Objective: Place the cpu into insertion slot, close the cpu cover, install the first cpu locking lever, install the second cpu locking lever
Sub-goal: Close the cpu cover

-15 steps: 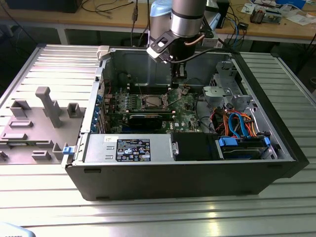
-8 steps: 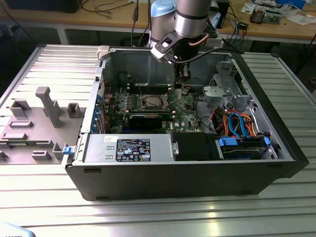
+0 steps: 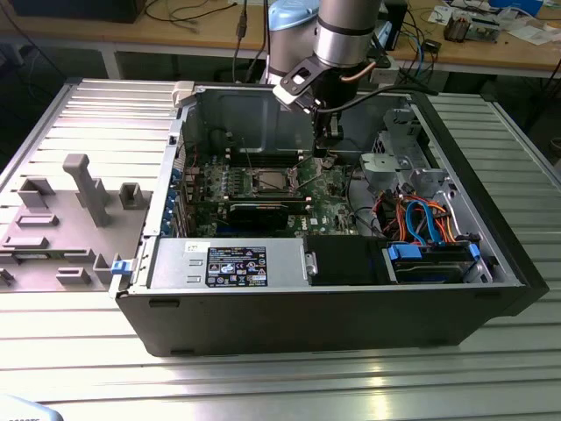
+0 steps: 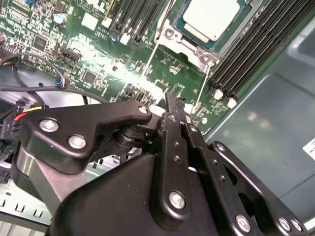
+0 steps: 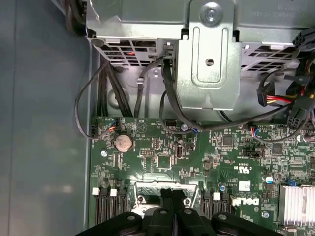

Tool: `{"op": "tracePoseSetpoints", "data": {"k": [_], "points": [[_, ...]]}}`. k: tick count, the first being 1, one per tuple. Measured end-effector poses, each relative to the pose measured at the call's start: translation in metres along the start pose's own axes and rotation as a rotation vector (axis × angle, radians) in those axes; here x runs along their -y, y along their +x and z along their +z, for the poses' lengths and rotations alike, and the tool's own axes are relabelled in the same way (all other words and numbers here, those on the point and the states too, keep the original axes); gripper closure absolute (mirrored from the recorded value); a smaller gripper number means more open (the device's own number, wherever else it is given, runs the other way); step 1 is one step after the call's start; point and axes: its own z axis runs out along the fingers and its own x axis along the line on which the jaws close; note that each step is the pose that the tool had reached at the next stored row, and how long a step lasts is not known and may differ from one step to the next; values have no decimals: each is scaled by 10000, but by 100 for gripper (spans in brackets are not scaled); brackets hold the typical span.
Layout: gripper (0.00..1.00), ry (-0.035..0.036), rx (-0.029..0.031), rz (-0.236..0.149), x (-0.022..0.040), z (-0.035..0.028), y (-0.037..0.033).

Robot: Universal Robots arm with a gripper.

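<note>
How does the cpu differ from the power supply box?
The cpu is a small, plain flat square; the power supply box is a larger long box bearing a label. The cpu lies in the insertion slot on the motherboard; the power supply box sits by the case's near wall in the exterior view. Both are silvery metal.

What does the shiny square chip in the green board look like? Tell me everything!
The cpu is a flat square chip with a dull silvery-tan metal top. It lies flat in the insertion slot on the green motherboard, with silvery metal framing its edges. Black memory slots run beside it. The hand is apart from it, not touching.
</note>
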Motion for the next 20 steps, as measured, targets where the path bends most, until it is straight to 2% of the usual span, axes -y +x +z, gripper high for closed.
{"op": "tracePoseSetpoints", "data": {"k": [7,8,11,15,20], "points": [[89,71,-6,-41,-179,18,19],[89,104,-7,-44,-225,27,27],[89,179,-10,-44,-285,74,51],[89,238,-13,-44,-316,138,71],[89,252,-18,-42,-315,225,81]]}}
